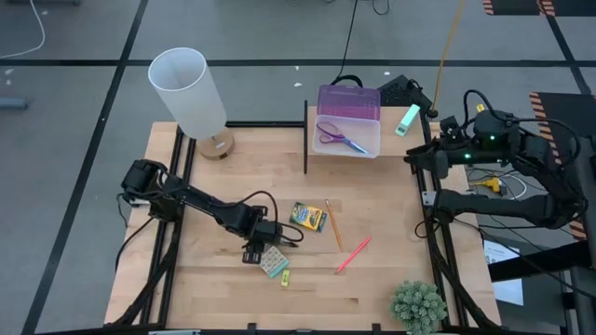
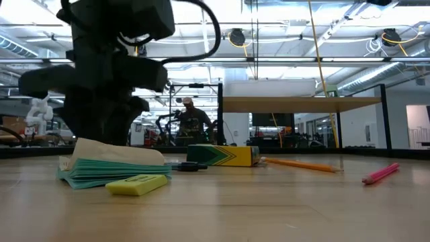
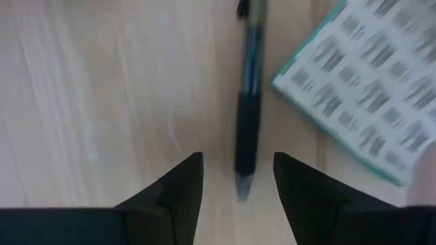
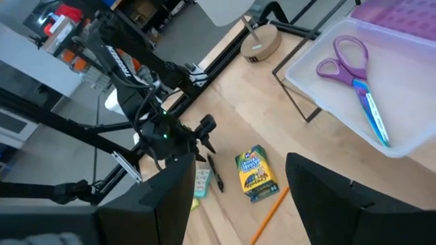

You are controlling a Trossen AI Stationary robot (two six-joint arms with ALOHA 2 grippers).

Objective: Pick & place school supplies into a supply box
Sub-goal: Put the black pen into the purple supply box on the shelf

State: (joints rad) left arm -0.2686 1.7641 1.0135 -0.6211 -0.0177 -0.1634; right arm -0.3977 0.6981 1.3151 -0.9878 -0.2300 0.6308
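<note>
Currently my left hand (image 3: 237, 178) hangs over the desk (image 1: 372, 214) with fingers spread, straddling the tip of the black pen (image 3: 248, 102). That pen lies just beside the teal paper pad (image 1: 273, 262). Crayon box (image 1: 308, 217), orange pencil (image 1: 333, 224) and pink pen (image 1: 353, 255) lie near that pad. Scissors (image 1: 341, 138) rest inside the supply box (image 1: 368, 116). My right hand (image 4: 238, 197) waits beyond the desk edge, fingers spread.

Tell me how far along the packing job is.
Done: only the scissors lie in the supply box. In hand: the open left gripper straddles the black pen. Left: crayon box, orange pencil, pink pen, teal paper pad, yellow eraser. The right gripper waits open.
</note>
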